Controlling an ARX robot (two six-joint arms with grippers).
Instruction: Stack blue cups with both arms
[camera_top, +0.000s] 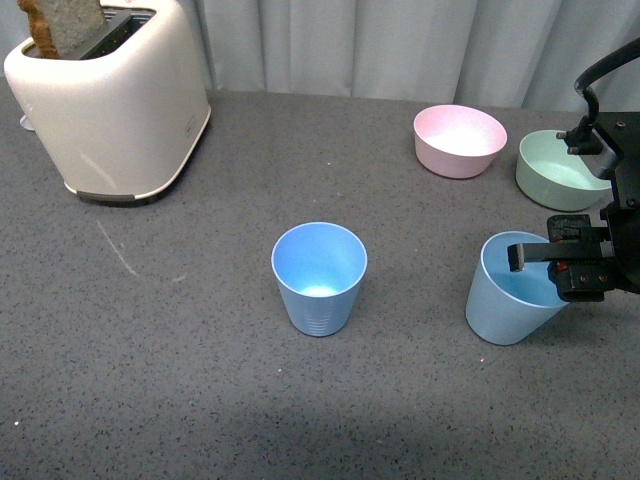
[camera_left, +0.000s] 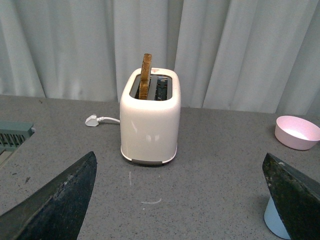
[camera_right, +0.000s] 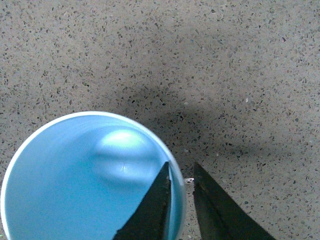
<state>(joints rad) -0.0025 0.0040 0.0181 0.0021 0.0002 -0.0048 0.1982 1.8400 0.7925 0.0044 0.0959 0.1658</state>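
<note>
From my seat, the toaster (camera_top: 110, 95) sits at ten o'clock on the desk (camera_top: 180, 400) with a slice of bread (camera_top: 65, 25) sticking out; it plays no part here. My left hand (camera_left: 179, 160) is out of the front view. Its wrist camera shows it spread wide with nothing between the fingers, facing the toaster.

The middle cup (camera_top: 319, 275) stands upright and alone near the centre of the desk, mouth up, untouched. The pink bowl (camera_top: 460, 140) is at one o'clock.

At four o'clock the right cup (camera_top: 510, 295) leans over, tipped away from the centre. My right hand (camera_top: 540, 262) has one finger inside the rim and one outside, pinched narrow on the wall, so I take it as gripped. I cannot tell whether its base has left the desk. The green bowl (camera_top: 555, 170) lies behind, at two o'clock.

By my reckoning we are early: one cup is gripped, the two cups are well apart, and the carry and nesting remain.
</note>
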